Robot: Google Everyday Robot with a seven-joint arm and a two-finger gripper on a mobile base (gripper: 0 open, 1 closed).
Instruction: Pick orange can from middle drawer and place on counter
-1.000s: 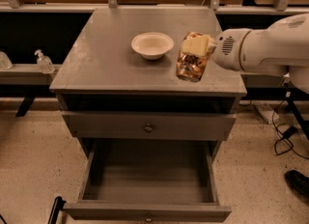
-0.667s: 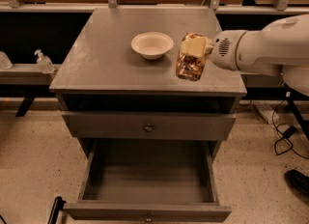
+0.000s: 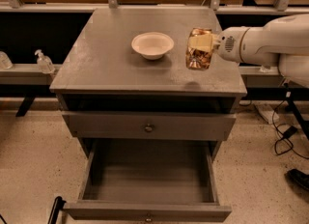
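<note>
Carried dented orange-gold aluminium can slightly up-frame; clamps it in two-finger gripper above flat dull-grey counter. Now placing; next must lower it upright, then release.

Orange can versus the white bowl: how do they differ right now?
The orange can is clamped in the gripper, which reaches in from the right over the counter; the white bowl rests free on it. The orange can looks raised, its shadow falling nearer the front edge; the white bowl sits flat. The orange can is tall, orange-gold and printed; the white bowl is low, wide and plain. Both are over the counter.
</note>
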